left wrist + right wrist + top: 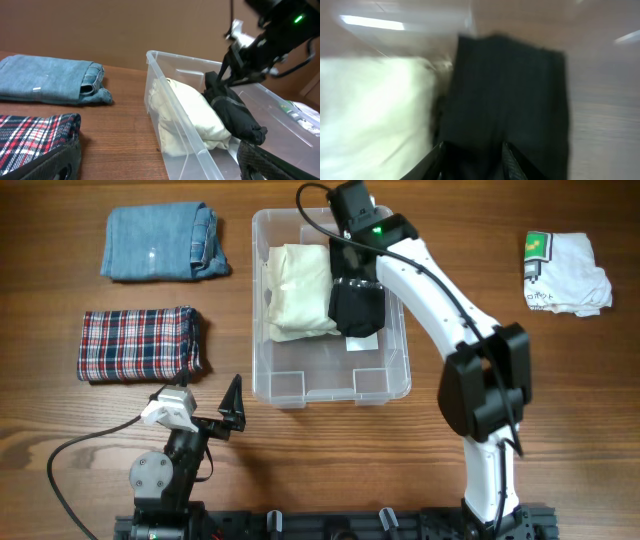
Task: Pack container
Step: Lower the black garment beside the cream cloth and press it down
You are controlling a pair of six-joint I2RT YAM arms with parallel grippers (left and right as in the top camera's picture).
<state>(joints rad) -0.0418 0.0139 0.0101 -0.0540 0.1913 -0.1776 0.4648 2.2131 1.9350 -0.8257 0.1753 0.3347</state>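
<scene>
The clear plastic container [262, 330] stands mid-table and also shows in the left wrist view [175, 90]. A folded cream garment [300, 288] [190, 112] [375, 105] lies in its left half. My right gripper [352, 262] [231, 64] [472, 155] is over the container's right half. It is part open over a black garment [358, 305] [235, 112] [510, 85], which lies in the container beside the cream one. My left gripper [232, 405] [160, 170] is open and empty, raised near the container's front left corner.
Folded blue jeans [160, 242] [50, 80] lie at the back left. A folded red plaid garment [138, 343] [35, 135] lies in front of them. A white printed T-shirt [565, 272] lies at the far right.
</scene>
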